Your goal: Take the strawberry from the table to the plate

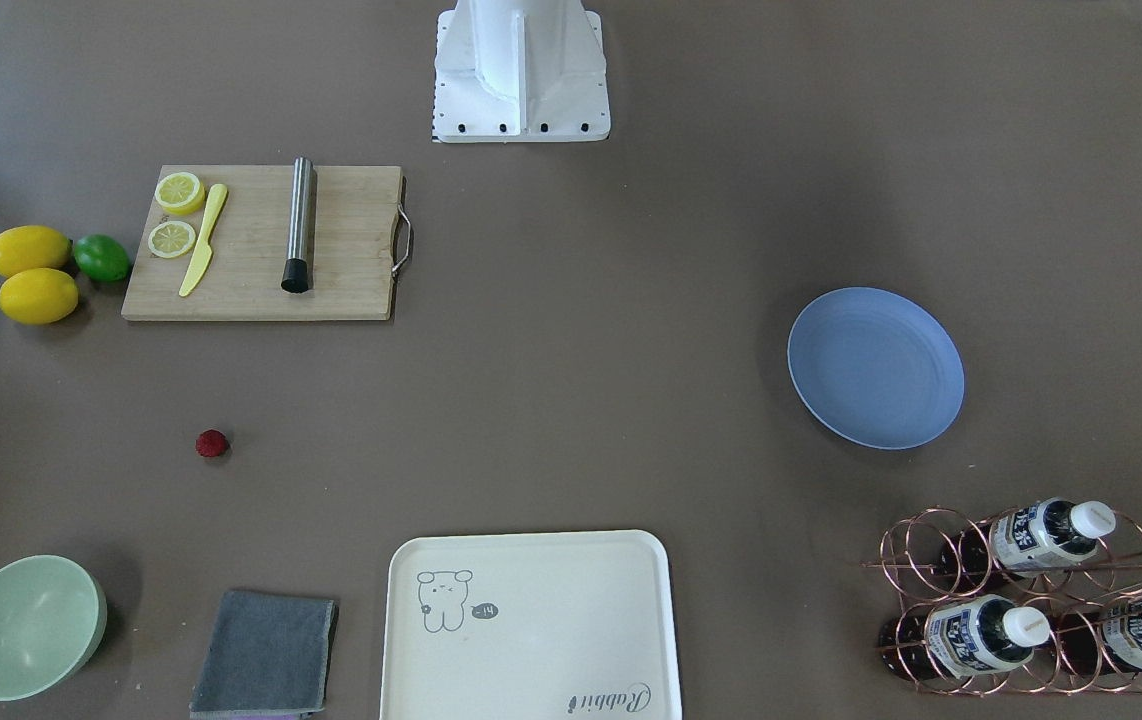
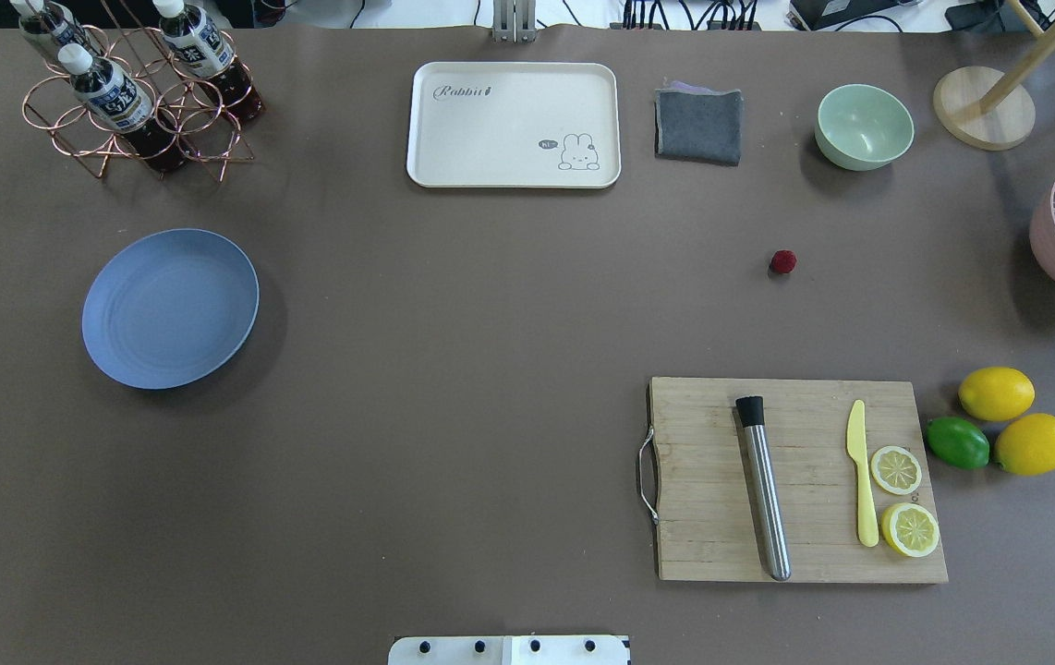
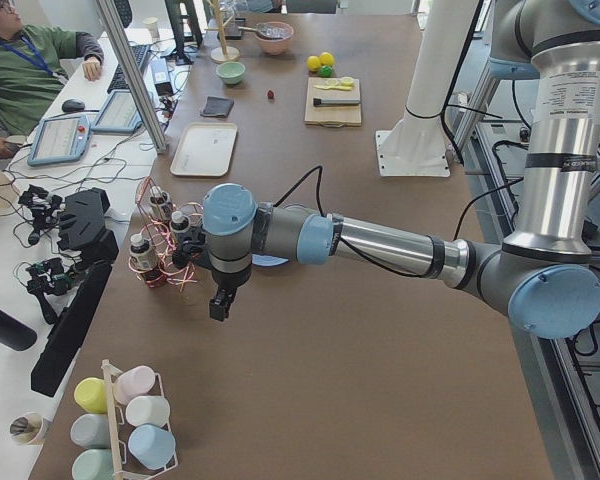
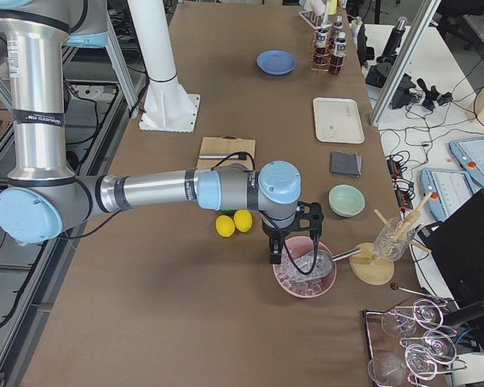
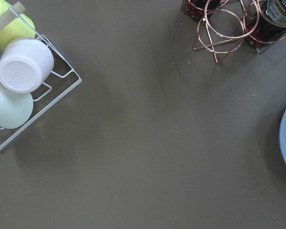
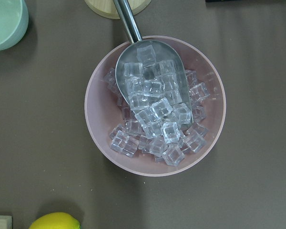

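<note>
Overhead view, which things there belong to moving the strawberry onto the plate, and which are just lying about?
For the job: strawberry, blue plate, table.

Lying about: cutting board, steel muddler, yellow knife, lemon slices, whole lemons, lime, cream tray, grey cloth, green bowl, bottle rack, pink ice bowl.

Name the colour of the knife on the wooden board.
Small plastic knife: pale yellow, clearest in overhead view.

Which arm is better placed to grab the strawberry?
Right. The strawberry lies on the robot's right side; the right end effector hangs over the ice bowl nearby, the left end effector by the distant bottle rack.
</note>
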Controlling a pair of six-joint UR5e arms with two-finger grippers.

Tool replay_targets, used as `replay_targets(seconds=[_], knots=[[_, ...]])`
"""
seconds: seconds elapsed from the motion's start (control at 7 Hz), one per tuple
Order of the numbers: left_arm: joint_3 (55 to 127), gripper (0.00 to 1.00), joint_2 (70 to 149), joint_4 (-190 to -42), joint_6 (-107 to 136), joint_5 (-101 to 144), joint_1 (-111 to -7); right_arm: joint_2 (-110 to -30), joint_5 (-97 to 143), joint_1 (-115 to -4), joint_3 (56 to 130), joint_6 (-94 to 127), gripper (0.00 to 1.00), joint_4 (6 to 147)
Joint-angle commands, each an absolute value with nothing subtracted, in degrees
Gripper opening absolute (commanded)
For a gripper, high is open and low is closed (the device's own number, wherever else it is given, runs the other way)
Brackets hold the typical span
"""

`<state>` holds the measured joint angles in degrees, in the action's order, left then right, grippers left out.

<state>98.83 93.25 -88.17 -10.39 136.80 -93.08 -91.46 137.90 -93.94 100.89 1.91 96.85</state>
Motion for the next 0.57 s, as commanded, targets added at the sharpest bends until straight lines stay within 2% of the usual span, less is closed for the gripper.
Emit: replay_targets(seconds=[0.0,0.43], knots=[[99.22,0.98,93.25,-88.42,-10.55,136.93,-93.08,-91.58,137.90,-94.04,100.90,1.85,1.00,96.86],[100.10,0.98,94.93,-92.25,-10.46,137.02,-92.11,-91.23,137.90,-94.04,100.90,2.11,1.00,96.86]])
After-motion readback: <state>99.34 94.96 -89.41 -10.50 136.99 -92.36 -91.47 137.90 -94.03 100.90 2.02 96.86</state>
